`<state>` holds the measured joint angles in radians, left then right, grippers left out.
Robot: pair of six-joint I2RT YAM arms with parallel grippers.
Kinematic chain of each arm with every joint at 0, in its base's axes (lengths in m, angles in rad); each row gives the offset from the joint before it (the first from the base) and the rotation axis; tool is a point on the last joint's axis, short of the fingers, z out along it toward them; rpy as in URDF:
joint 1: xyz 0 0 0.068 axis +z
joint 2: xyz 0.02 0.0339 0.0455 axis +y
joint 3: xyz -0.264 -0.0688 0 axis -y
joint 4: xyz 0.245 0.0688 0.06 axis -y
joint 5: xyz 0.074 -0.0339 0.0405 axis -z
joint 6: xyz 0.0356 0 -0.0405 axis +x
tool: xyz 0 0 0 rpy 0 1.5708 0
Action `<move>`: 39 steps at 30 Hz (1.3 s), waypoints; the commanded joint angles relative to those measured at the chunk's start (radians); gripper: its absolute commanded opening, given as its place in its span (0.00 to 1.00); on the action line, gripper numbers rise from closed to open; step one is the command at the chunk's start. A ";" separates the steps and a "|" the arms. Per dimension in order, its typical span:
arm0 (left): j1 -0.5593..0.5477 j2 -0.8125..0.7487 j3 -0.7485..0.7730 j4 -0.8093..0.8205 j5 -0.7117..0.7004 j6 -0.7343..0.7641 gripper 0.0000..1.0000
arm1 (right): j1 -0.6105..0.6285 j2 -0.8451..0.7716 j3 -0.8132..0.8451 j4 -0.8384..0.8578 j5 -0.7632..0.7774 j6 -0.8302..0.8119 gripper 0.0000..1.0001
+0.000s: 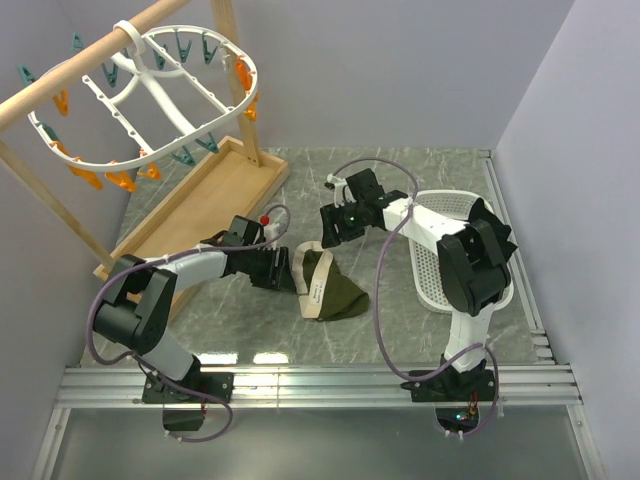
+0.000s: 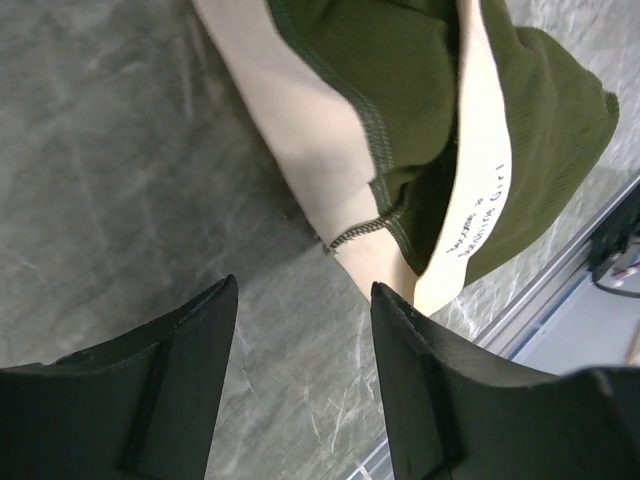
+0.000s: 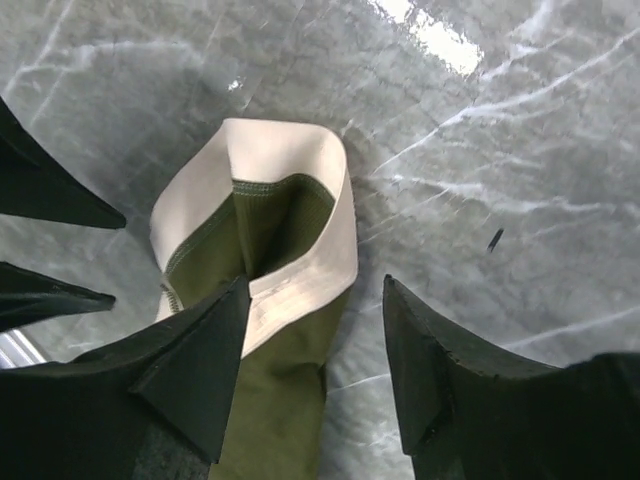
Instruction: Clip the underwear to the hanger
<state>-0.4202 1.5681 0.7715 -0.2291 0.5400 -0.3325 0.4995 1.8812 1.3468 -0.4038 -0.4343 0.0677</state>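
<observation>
I am hovering the left gripper (image 2: pixel 305 290) and right gripper (image 3: pixel 316 285), both open and empty, at the beige-banded end of the underwear (image 1: pixel 335 290) — left beside, right above — the garment lying slantwise on the table (image 1: pixel 300 180), olive end nearer me.

The whole tabletop (image 1: pixel 250 325) is seen from above and behind the arm bases (image 1: pixel 190 385). The wrist views are aimed steeply down, at close range, past the left claw (image 2: pixel 303 300) and right claw (image 3: pixel 316 290). The underwear (image 1: pixel 335 290) is shared by all three.
</observation>
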 commanded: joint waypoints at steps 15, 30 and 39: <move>0.041 0.021 0.020 0.028 0.075 -0.020 0.79 | -0.001 0.121 0.087 -0.032 -0.173 -0.206 0.61; 0.067 0.014 0.020 0.046 0.023 -0.023 0.78 | -0.010 -0.089 0.060 -0.091 -0.170 -0.210 0.00; 0.066 0.035 0.011 0.137 0.024 -0.069 0.71 | -0.010 -0.286 0.055 -0.228 -0.120 -0.236 0.00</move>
<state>-0.3569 1.5890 0.7742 -0.1600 0.5690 -0.3775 0.4946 1.6142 1.3884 -0.5541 -0.5816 -0.1440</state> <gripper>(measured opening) 0.723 0.012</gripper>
